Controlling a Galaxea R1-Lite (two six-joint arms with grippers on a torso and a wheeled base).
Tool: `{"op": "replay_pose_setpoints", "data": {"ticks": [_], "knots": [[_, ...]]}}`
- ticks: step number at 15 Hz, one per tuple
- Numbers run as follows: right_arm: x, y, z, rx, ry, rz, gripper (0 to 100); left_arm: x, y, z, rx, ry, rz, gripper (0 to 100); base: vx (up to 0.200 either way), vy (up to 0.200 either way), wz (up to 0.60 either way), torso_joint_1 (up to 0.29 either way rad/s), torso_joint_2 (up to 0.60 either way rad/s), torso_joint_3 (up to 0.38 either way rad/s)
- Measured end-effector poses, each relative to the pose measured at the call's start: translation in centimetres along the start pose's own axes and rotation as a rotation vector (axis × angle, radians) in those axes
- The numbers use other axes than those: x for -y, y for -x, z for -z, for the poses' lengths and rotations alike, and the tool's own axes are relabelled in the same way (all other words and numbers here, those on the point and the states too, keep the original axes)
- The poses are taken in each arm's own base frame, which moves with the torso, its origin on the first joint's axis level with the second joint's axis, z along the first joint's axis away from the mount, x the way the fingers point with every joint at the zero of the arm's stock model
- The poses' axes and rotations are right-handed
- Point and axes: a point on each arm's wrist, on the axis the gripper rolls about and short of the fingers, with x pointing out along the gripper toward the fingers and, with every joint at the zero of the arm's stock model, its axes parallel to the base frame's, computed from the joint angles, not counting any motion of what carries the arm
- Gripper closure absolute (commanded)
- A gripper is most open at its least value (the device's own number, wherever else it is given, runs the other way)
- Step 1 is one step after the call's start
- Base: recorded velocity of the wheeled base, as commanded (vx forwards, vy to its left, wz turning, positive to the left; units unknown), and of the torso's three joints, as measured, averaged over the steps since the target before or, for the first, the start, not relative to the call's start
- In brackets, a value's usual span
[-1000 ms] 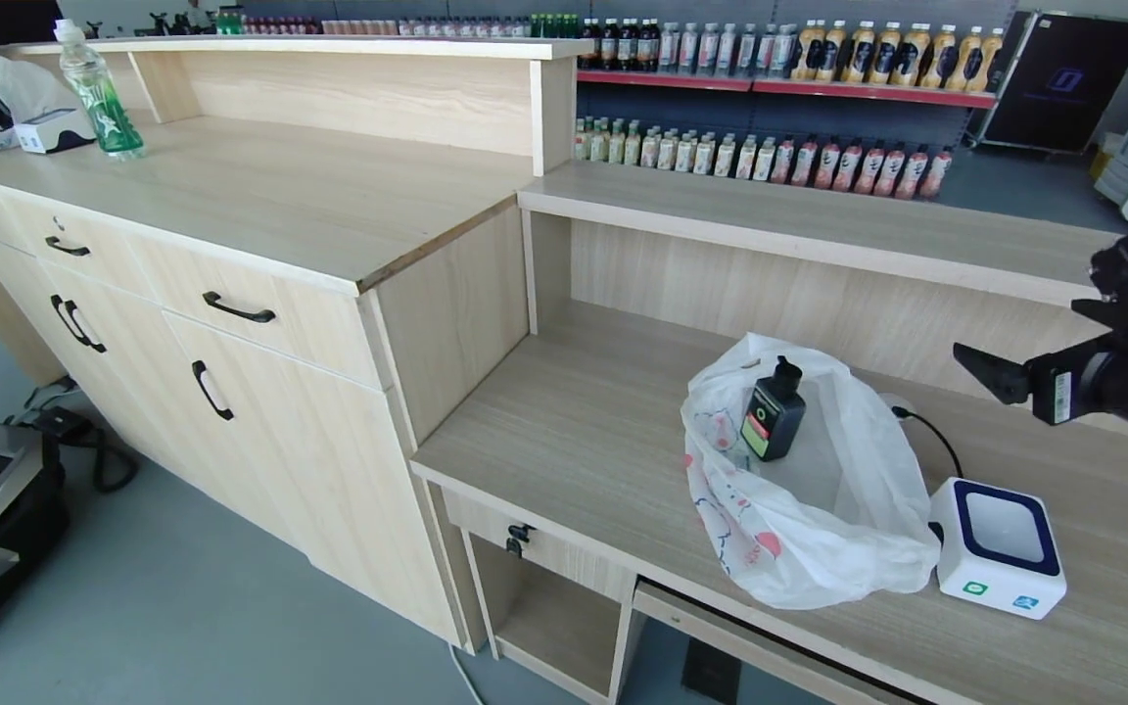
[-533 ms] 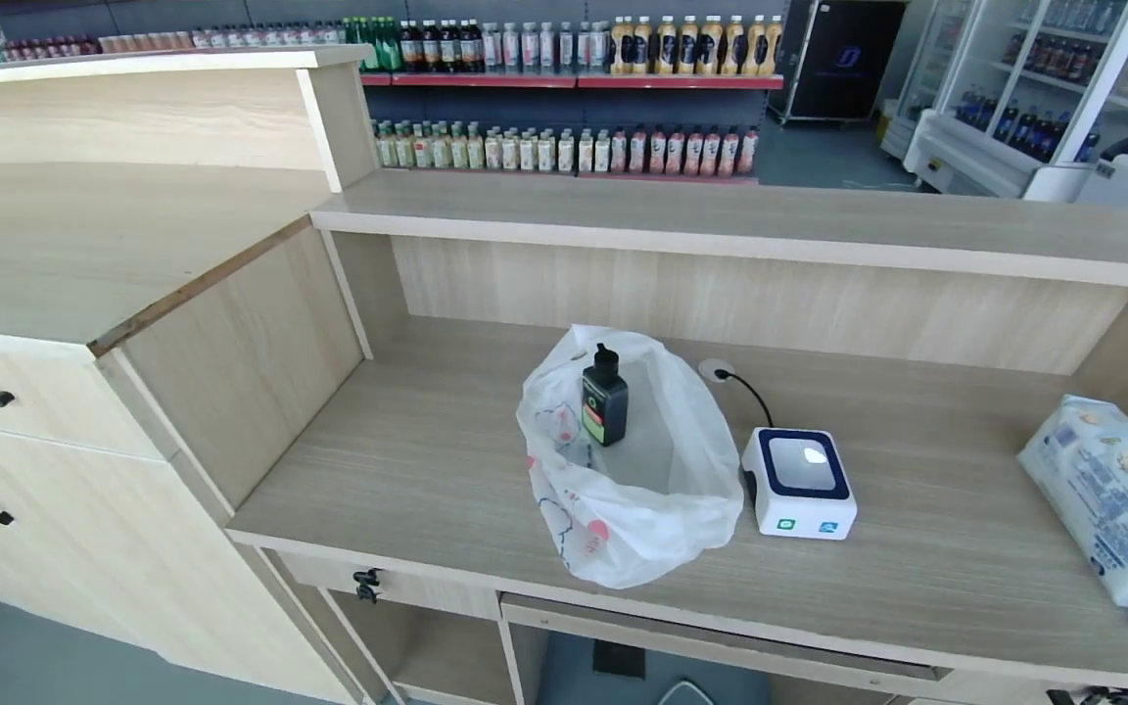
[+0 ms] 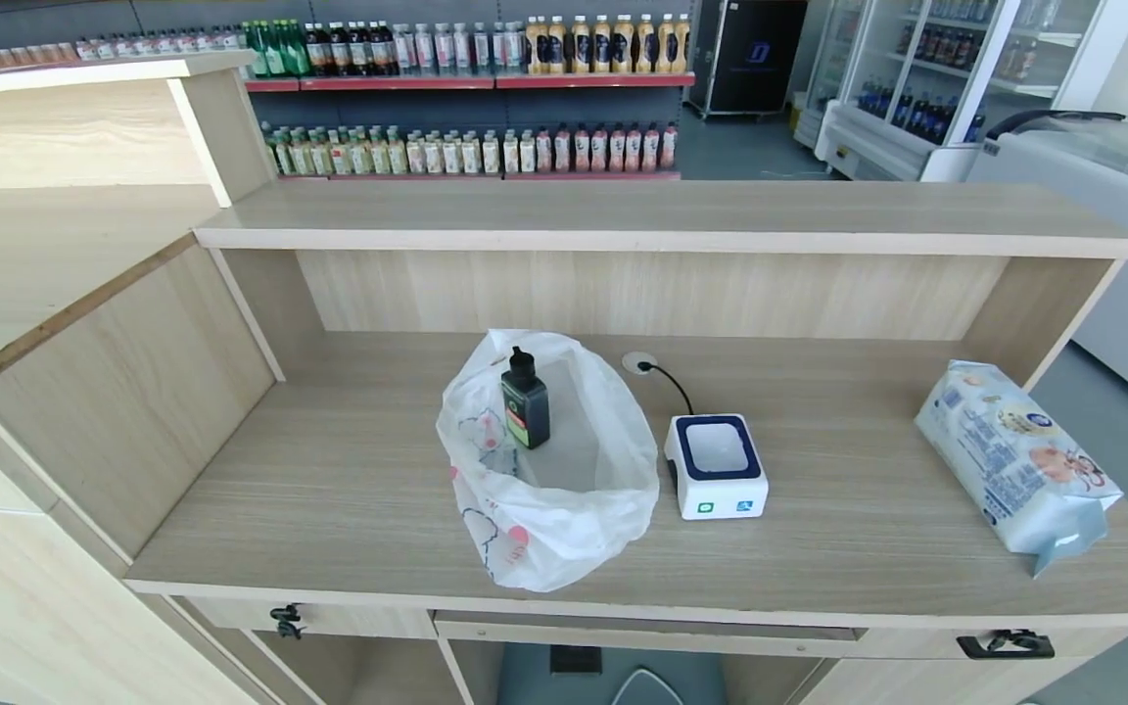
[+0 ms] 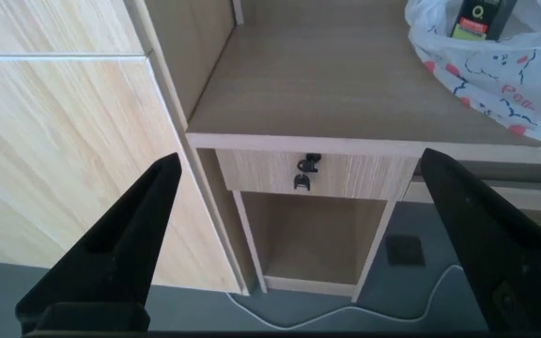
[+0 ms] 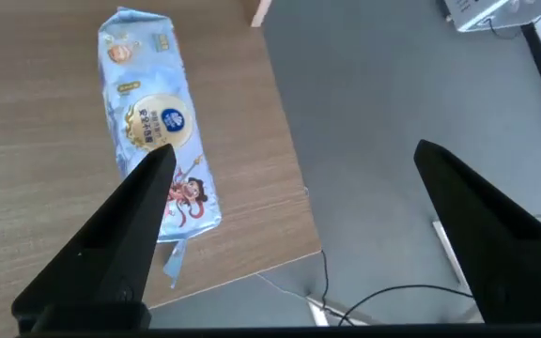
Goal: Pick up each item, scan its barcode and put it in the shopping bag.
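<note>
The blue packet (image 3: pixel 1014 465) lies at the counter's (image 3: pixel 848 509) right end, long axis running back to front. The right gripper (image 5: pixel 294 150), jaws spread and empty, hangs just outboard of it, nearer than the left gripper (image 4: pixel 301 158).

On your wooden counter (image 3: pixel 329 490) you have a white plastic bag (image 3: pixel 544 529), just beside it a small scanner (image 3: pixel 716 465) (its cable (image 3: pixel 674 387) behind), and a blue packet (image 3: pixel 1010 460) well apart.
</note>
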Motion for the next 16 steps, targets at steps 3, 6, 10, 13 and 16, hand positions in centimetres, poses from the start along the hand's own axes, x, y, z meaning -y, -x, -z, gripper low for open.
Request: {"op": "replay_pose_setpoints", "data": {"ticks": [3,6,10,13,16], "knots": [[-0.5,-2.5,3.4,-0.072,-0.029,-0.204,0,0.0,0.0,0.0,0.000,0.000,-0.001,0,0.000,0.000,0.00,0.000,0.00,0.000],[-0.5,-4.1,4.9,-0.127,-0.047,-0.227,0,0.0,0.0,0.0,0.000,0.000,-0.001,0,0.000,0.000,0.00,0.000,0.00,0.000],[-1.1,-6.7,4.6,-0.039,-0.033,-0.298,0,0.0,0.0,0.0,-0.001,0.000,-0.001,0,0.000,0.000,0.00,0.000,0.00,0.000],[-1.6,-8.3,4.8,-0.046,-0.008,-0.326,0,0.0,0.0,0.0,0.000,0.000,-0.001,0,0.000,0.000,0.00,0.000,0.00,0.000],[-2.3,-9.9,5.3,-0.071,0.007,-0.353,0,0.0,0.0,0.0,0.000,0.000,-0.001,0,0.000,0.000,0.00,0.000,0.00,0.000]]}}
